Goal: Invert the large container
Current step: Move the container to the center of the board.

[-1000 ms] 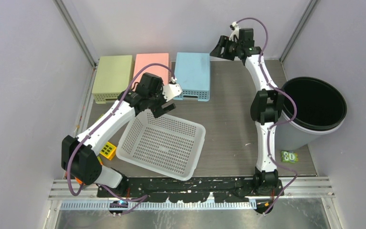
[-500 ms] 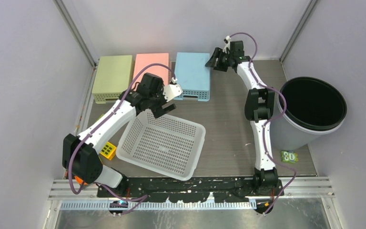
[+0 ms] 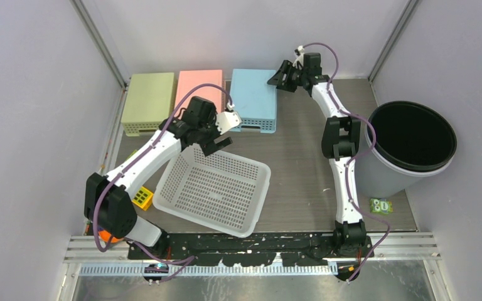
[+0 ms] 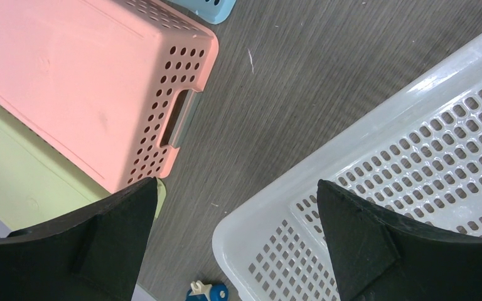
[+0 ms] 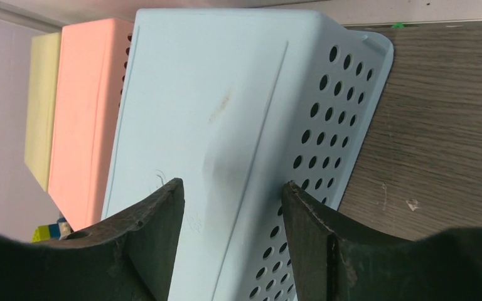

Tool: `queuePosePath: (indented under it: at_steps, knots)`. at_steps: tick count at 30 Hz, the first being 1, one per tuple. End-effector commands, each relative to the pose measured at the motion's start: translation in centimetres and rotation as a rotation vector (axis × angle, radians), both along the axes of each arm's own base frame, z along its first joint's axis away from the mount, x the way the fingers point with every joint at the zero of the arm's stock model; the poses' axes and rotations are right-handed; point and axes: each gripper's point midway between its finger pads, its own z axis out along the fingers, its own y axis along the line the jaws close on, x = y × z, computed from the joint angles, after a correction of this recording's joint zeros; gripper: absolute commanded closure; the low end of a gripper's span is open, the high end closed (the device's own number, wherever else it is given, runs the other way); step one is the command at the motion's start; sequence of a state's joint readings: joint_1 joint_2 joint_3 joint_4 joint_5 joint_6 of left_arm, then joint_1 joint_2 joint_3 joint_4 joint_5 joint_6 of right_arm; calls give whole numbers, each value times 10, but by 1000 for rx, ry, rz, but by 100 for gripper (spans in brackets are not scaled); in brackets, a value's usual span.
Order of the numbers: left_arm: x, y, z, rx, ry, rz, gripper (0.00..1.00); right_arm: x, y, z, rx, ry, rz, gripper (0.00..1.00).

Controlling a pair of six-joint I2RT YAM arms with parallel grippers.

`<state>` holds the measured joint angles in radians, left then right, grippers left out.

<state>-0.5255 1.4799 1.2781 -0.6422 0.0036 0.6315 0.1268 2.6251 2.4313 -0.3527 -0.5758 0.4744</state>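
Large white perforated plastic basket [image 3: 213, 188] sits open side up, askew, in the middle of the grey wood-grain worktop [image 3: 301, 163]. Left gripper [image 3: 216, 141] hovers over its far left corner, fingers [image 4: 358, 238] fully released, with the rim running below and between them; we see no contact. Right gripper [image 3: 276, 78] is well apart over the pale blue perforated bin [image 3: 253, 99], fingers parted, grasping nothing. We judge the left arm nearer; the rim lies just beneath it.

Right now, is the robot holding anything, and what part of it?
Nothing is held. The left fingers stand wide open over the rim of the white basket, and the right fingers are apart above the blue container.
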Motion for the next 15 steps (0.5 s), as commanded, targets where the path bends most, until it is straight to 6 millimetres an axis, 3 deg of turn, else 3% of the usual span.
queuePosePath:
  at_steps: [1,8,15]
  knots:
    - [3,-4,4,-20,-11,6,0,7,16,32,48,-101,47,38]
    - [3,-4,3,-19,-9,6,0,4,30,31,60,-111,83,38]
    - [3,-5,1,-19,-3,4,0,5,33,34,49,-128,84,38]
